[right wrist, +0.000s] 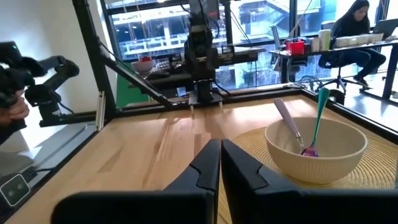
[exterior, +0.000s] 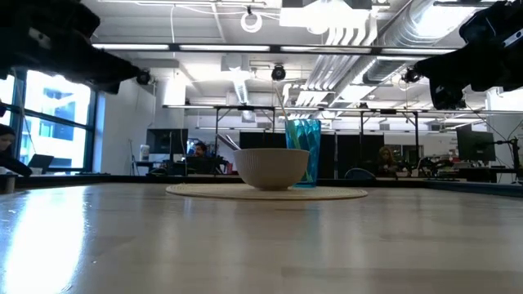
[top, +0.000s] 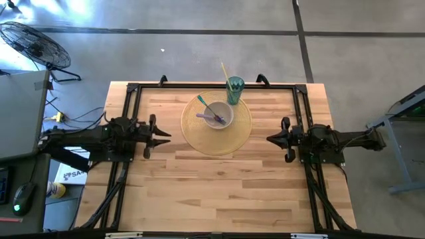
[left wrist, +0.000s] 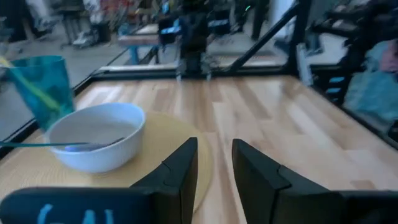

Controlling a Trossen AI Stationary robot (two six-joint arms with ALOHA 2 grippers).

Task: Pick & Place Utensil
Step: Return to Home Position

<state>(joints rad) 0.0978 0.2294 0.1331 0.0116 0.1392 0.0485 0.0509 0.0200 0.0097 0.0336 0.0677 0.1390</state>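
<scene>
A white bowl (top: 216,114) (exterior: 272,169) stands on a round woven placemat (top: 199,136) at the far middle of the table. A purple spoon (right wrist: 289,127) and a teal utensil (right wrist: 319,118) lean inside the bowl, handles over its rim. A teal cup (top: 235,89) (left wrist: 43,87) with a yellow stick (top: 226,73) stands on the mat's far edge. My left gripper (top: 166,135) (left wrist: 214,155) hovers left of the mat, slightly open. My right gripper (top: 269,139) (right wrist: 219,155) hovers right of the mat, shut. Both point inward across the table and hold nothing.
A black metal frame (top: 133,89) runs along the table's far, left and right edges. Bare wood (top: 219,192) stretches from the mat to the near edge. A person sits at a desk (right wrist: 357,25) in the room beyond the table.
</scene>
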